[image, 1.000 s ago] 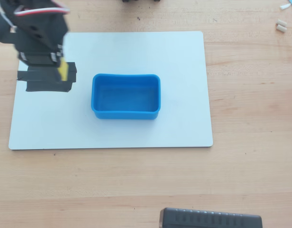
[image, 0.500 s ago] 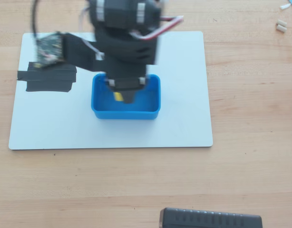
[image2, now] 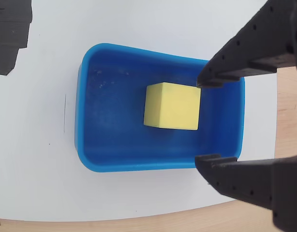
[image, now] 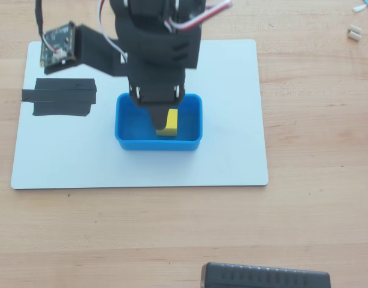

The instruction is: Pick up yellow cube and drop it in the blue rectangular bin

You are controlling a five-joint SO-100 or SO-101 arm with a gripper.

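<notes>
1. The small matte yellow cube (image2: 171, 106) is being seen on the floor of the shallow glossy blue plastic bin (image2: 93, 121), near its middle, held by nothing.
2. The black gripper (image2: 206, 121) is being shown above the bin with its 2 fingers spread wide apart, clear of the cube.
3. A knock against a bowed bin wall is being risked if the arm is lifted at a slant, and the light bin could be dragged across the smooth white board (image: 232, 156).
</notes>
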